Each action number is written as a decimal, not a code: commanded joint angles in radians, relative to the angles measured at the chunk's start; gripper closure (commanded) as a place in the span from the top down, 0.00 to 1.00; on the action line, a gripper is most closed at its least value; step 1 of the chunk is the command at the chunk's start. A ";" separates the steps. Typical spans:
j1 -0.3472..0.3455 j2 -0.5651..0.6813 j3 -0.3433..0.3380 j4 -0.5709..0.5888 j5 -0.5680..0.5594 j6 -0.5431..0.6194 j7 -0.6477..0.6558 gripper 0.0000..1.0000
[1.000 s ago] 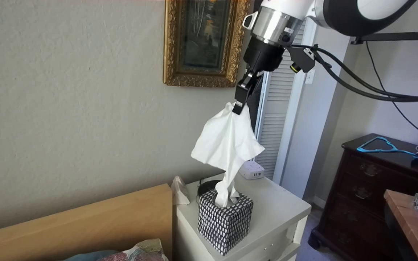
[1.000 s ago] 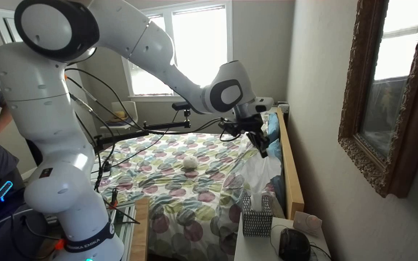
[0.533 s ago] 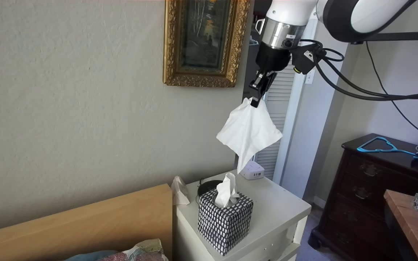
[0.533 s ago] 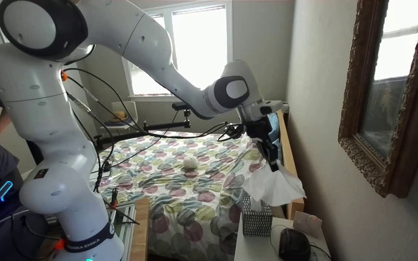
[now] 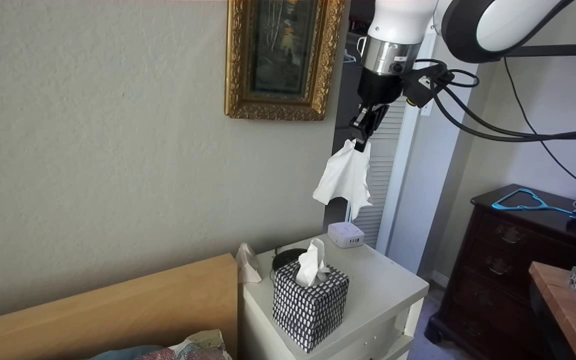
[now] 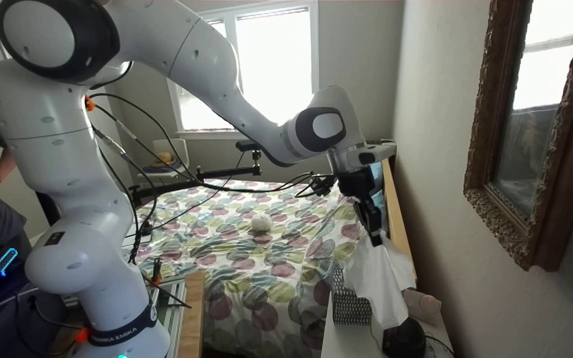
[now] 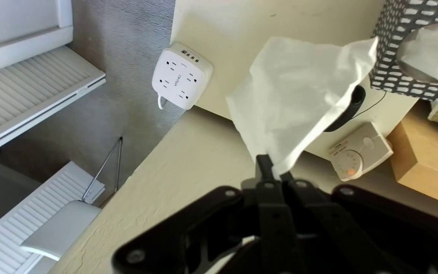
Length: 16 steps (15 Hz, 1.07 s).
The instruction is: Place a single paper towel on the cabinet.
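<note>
The paper towel, a thin white sheet, hangs from my gripper in both exterior views [image 5: 344,175] [image 6: 382,281] and in the wrist view [image 7: 291,87]. My gripper [image 5: 361,143] is shut on its upper edge; it also shows in an exterior view [image 6: 376,239] and in the wrist view [image 7: 274,169]. The white cabinet [image 5: 385,285] is below, and the towel hangs above its rear part, apart from the top as seen in an exterior view. The cabinet top also shows in an exterior view [image 6: 348,343] and in the wrist view [image 7: 234,26].
On the cabinet stand a black-and-white tissue box [image 5: 310,310] with another tissue sticking out, a white power outlet block [image 5: 346,235], a black rounded object [image 6: 404,338] and a small dial device [image 7: 359,152]. The wall and bed headboard [image 5: 118,305] border the cabinet.
One second ago the towel's lower end reached the tissue box; it has since come free. My gripper has moved away from the box, carrying the towel, and has lowered slightly in the last half second.
</note>
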 commanded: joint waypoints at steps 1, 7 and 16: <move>-0.004 0.000 0.004 0.001 0.002 -0.002 -0.003 0.00; -0.018 0.177 -0.037 0.107 -0.015 0.000 0.182 0.00; 0.021 0.478 -0.171 0.326 0.015 -0.008 0.448 0.00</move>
